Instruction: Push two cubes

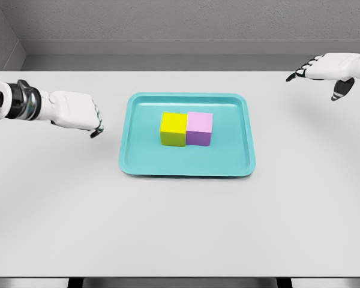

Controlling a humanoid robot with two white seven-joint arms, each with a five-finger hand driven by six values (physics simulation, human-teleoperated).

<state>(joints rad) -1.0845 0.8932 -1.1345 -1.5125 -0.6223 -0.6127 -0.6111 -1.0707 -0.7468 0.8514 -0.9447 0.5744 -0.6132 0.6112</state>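
Touching cubes (186, 129) lie between left hand (84, 115) and right hand (324, 67).

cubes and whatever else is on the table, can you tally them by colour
yellow cube: 1
purple cube: 1
teal tray: 1 (holds both cubes, which sit side by side, touching)
total: 3 things on the white table
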